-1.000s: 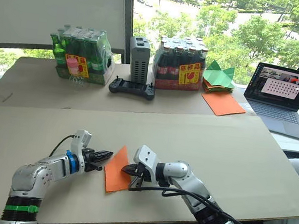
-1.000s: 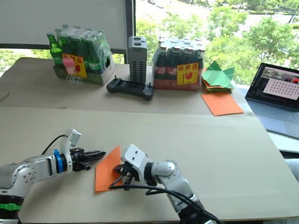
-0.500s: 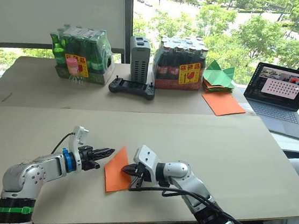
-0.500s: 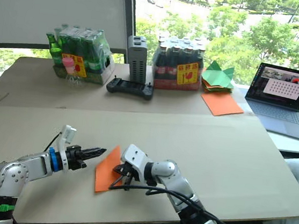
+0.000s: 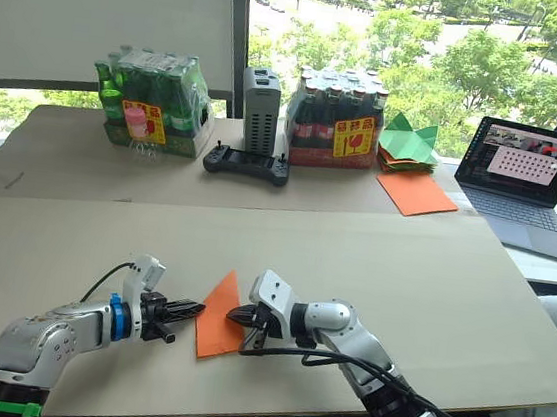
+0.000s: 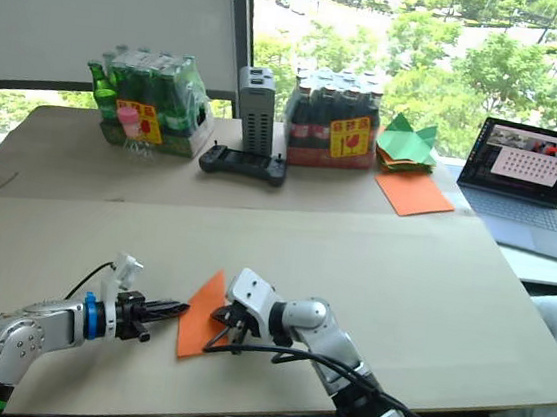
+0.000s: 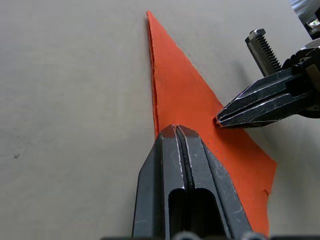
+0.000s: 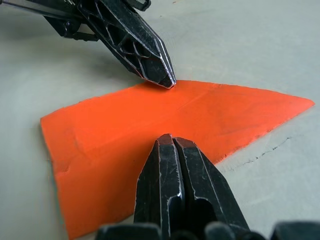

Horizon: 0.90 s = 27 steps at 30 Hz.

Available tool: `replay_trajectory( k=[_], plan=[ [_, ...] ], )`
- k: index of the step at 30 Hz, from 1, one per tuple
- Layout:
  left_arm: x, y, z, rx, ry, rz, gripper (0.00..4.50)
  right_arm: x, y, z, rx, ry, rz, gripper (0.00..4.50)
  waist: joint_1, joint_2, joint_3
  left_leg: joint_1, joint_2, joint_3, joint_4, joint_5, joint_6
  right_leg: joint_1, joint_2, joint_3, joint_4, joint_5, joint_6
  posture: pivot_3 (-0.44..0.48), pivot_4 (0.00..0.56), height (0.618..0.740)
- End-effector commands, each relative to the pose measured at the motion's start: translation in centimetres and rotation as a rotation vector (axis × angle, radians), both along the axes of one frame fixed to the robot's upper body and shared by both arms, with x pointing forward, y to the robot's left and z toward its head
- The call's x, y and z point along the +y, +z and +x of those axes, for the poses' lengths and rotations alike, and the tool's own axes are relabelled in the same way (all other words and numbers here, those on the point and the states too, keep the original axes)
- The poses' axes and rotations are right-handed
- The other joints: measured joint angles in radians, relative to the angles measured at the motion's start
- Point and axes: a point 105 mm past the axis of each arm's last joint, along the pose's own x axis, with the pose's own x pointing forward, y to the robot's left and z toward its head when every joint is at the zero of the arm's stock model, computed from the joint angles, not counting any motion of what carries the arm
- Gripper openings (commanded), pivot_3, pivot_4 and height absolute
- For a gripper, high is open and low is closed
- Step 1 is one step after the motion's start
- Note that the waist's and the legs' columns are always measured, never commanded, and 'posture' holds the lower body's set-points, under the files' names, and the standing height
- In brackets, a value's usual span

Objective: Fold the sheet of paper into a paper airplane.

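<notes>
A large table covered in tan board (image 5: 431,286) fills the scene. Near its front edge lies the sheet of paper (image 5: 218,314), bright orange and already folded into a long shape with one pointed end aimed away from the robot and a wider, squared end nearest it. It lies flat on the board.

The left gripper (image 5: 190,308) reaches in from the left, its two black fingers pressed together with no gap, tip touching the left edge of the paper. It grips nothing. The right gripper (image 5: 237,316) comes in from the right, fingers likewise closed tight, tip resting on top of the paper near its middle, holding nothing between them. The two tips point toward each other, close but apart, with orange paper between them.

Along the far side of the table stand a pack of green bottles (image 5: 153,102), a grey box (image 5: 258,111) with a black controller (image 5: 246,163) in front of it, and a pack of dark bottles (image 5: 336,118). To the right are a pile of green paper (image 5: 408,143), a smooth orange sheet (image 5: 416,193), and an open laptop (image 5: 523,181).
</notes>
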Motion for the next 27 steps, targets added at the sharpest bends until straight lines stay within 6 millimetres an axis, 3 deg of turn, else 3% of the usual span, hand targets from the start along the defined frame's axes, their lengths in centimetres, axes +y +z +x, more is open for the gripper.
replay_trajectory(
  k=[1,11,27],
  plan=[
    [-0.1,-0.3,-0.5,-0.008,-0.031,0.038,0.04,-1.0,-2.6,-0.2,0.071,-0.033,-0.077,0.00,0.000,0.000,0.000,0.000,0.000,0.000,0.000,0.000,0.000,0.000,0.000,0.000,0.000,0.000,0.000,0.000,0.150,0.740],
    [-0.6,-0.6,1.6,-0.036,0.027,0.053,0.04,-1.0,-2.6,-0.3,0.071,-0.032,-0.078,0.00,0.009,0.000,0.000,0.000,0.000,0.000,0.003,0.000,0.000,0.001,0.000,0.000,0.002,0.000,0.000,0.000,0.150,0.740],
    [-4.5,-0.3,5.0,-0.121,-0.009,0.091,0.04,-1.0,-2.6,-0.3,0.068,-0.027,-0.079,0.00,0.021,0.000,0.000,0.001,0.000,0.000,0.005,0.000,0.000,0.001,0.000,0.000,0.005,0.001,0.001,0.000,0.150,0.740]
  ],
)
